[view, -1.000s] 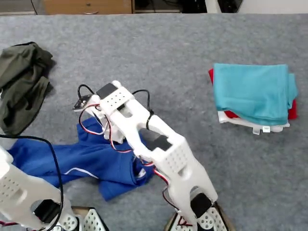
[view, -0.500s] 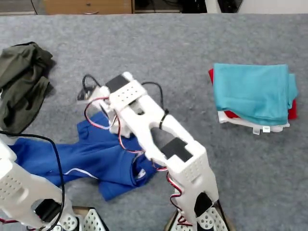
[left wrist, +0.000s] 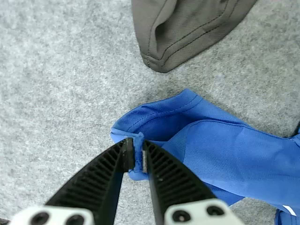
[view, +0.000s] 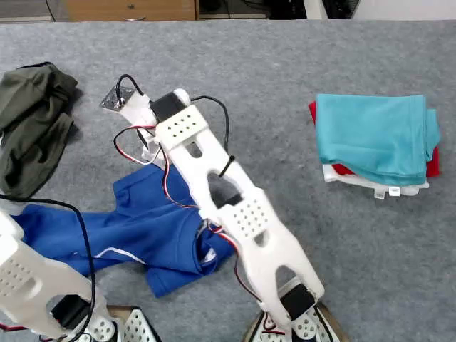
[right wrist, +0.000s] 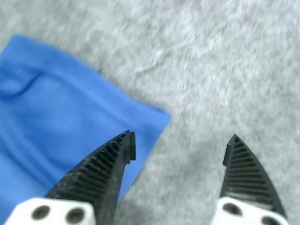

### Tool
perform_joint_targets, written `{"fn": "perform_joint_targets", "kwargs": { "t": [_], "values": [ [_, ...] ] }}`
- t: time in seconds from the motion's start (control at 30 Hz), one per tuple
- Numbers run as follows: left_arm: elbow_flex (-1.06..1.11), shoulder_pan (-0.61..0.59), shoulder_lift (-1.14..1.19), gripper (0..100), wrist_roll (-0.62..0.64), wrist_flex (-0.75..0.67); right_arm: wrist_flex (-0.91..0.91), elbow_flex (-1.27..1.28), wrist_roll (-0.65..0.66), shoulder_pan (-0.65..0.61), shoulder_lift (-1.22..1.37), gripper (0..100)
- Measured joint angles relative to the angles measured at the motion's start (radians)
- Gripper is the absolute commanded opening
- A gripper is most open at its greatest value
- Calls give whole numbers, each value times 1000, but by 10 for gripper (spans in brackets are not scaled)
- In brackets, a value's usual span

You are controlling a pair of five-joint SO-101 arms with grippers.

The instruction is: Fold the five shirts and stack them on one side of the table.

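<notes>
Our right hand (right wrist: 180, 140), jaws spread, has swung outward over the blue shirt's (view: 135, 231) far corner on the desk (view: 285, 71) while our left hand (left wrist: 136, 152) pinches its edge, so we judge flattening is underway.

Overhead, wrist cams: blue shirt (view: 135, 229) shared

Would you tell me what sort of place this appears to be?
Probably a robotics lab or workshop: white robot arms stand at a grey felt-covered table, a blue shirt and a stack of folded shirts lie on it, and a wooden drawer unit stands behind.
</notes>
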Motion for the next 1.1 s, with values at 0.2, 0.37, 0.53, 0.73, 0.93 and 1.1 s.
{"fn": "perform_joint_targets", "kwargs": {
  "t": [0.2, 0.37, 0.53, 0.73, 0.93, 1.1],
  "values": [
    [0, 0, 0, 19, 3, 0, 84, -259, -5, 0, 213, 310],
    [0, 0, 0, 19, 6, 0, 86, -269, -17, 0, 227, 309],
    [0, 0, 0, 19, 6, 0, 86, -269, -23, 0, 227, 174],
    [0, -2, 0, 19, 6, 0, 83, -269, -23, 6, 227, 5],
    [0, -28, 0, 19, 6, 0, 75, -269, -49, 9, 227, 5],
    [2, -35, 0, 19, 6, 0, 46, -310, -69, 29, 227, 4]
  ]
}}
